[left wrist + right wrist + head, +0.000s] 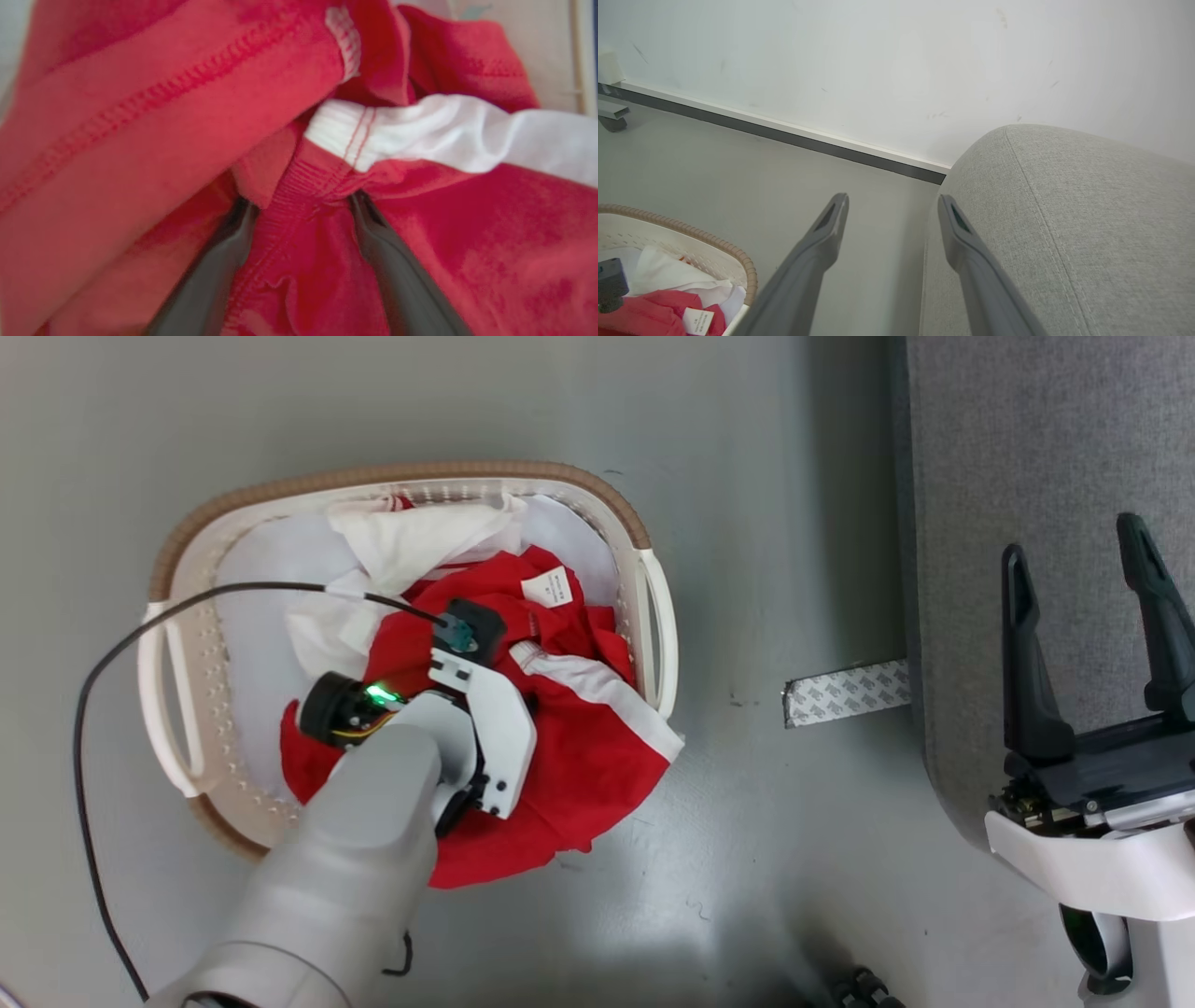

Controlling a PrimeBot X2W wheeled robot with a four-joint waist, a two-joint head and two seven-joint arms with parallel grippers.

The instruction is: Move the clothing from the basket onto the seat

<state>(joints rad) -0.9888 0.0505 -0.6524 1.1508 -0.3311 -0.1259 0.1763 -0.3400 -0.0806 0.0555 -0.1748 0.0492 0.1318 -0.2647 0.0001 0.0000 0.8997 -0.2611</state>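
1. Over on the robot's right sits the grey seat (1027, 476), the biggest thing around, and its cushion is bare where it shows. Nothing has been delivered so far.
2. Next in size is the basket (420, 474), standing on the floor to the left, well apart from the seat, with a strip of tape (845, 693) on the floor between them.
3. Now the jersey (579, 756): red with white trim, it lies crumpled in the basket and one part is draped over the rim on the seat's side. It has not been lifted.
4. A pale cloth (411, 537) is bunched in the far part of the basket, partly under the red fabric. That one is not the target.
5. Right gripper (1074, 541): fingers spread wide and carrying nothing, it hovers over the seat's edge.
6. Left gripper (301, 201): it is down in the pile, fingers apart and pressed into the red fabric, with a stitched fold lying between them just below the white band. No pinch yet.
7. Smallest of all, the white tag (546, 588) sits up on the jersey's far fold.
8. My read: this is the very start of the job. The reach looks done, while the squeeze, the lift, the carry across and the drop onto the seat are all to come.
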